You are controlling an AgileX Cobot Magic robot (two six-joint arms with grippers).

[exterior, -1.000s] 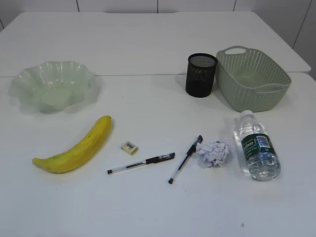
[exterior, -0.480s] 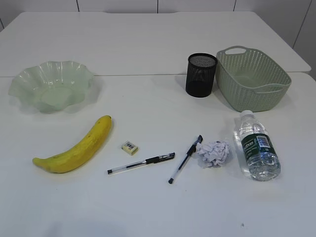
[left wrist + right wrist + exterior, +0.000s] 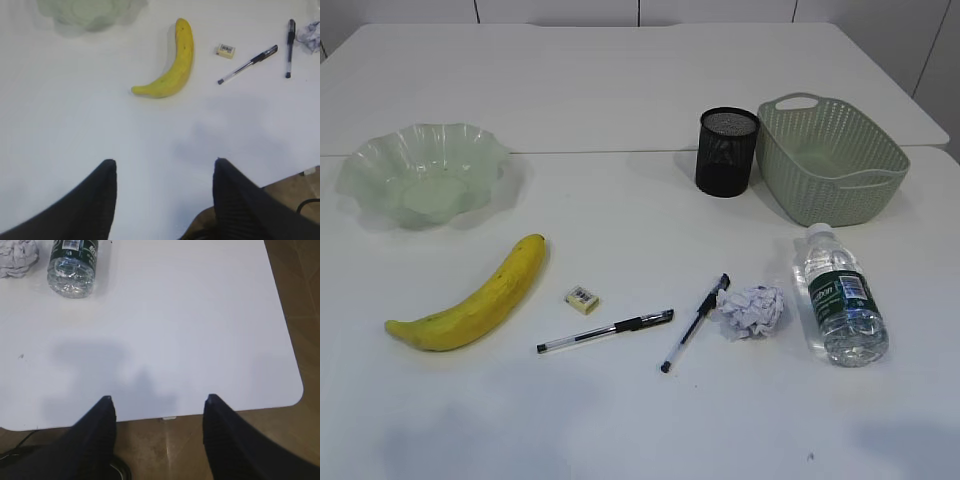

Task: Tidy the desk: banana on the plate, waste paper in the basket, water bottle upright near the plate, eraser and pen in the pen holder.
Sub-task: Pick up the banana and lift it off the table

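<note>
A yellow banana (image 3: 475,296) lies front left of a pale green wavy plate (image 3: 380,165). A small yellow eraser (image 3: 582,298) and two pens (image 3: 606,331) (image 3: 694,322) lie mid-table. Crumpled paper (image 3: 753,310) sits beside a water bottle (image 3: 838,296) lying on its side. A black mesh pen holder (image 3: 726,152) and a green basket (image 3: 875,170) stand behind. Neither gripper shows in the exterior view. My left gripper (image 3: 164,165) is open and empty over the front table edge, the banana (image 3: 172,65) far ahead. My right gripper (image 3: 157,399) is open and empty, the bottle (image 3: 72,265) far ahead left.
In the right wrist view the table's front right corner (image 3: 295,390) and the brown floor show under the fingers. In the left wrist view the front edge and floor show at lower right (image 3: 290,187). Faint arm shadows lie on the front of the table.
Nothing on the table has moved. Faint shadows have appeared on the table's front edge at left and right.
</note>
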